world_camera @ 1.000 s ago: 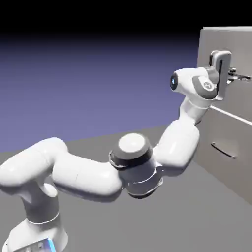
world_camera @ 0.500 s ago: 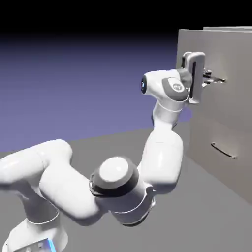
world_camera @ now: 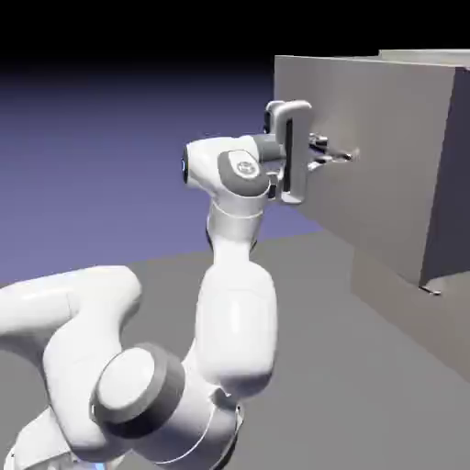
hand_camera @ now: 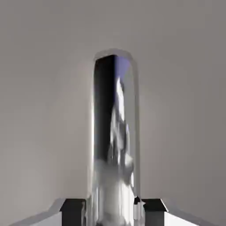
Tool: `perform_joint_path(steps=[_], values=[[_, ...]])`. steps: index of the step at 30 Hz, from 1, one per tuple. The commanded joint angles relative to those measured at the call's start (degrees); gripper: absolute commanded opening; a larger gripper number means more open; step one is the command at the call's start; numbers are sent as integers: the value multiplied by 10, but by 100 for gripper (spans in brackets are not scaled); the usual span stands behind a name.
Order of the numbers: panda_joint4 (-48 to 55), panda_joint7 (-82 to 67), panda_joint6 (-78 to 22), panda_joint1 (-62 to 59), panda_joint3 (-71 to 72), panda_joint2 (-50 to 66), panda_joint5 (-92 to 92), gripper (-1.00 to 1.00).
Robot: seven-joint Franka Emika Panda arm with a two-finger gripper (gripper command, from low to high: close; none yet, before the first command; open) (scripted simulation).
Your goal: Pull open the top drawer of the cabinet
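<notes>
The top drawer (world_camera: 376,174) juts well out from the cabinet (world_camera: 427,55), its front beyond the claw (world_camera: 325,153) toward the exterior view's right; the handle (hand_camera: 115,137) runs lengthwise between the fingertips, one each side; whether they pinch it or stand spread, I can't tell; any further pull should go straight out from the drawer's front, away from the cabinet's top edge.
</notes>
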Motion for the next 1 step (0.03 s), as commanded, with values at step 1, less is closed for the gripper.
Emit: perform_joint_path(steps=[1], values=[[-21, 0, -7, -14, 10, 6, 12, 100]])
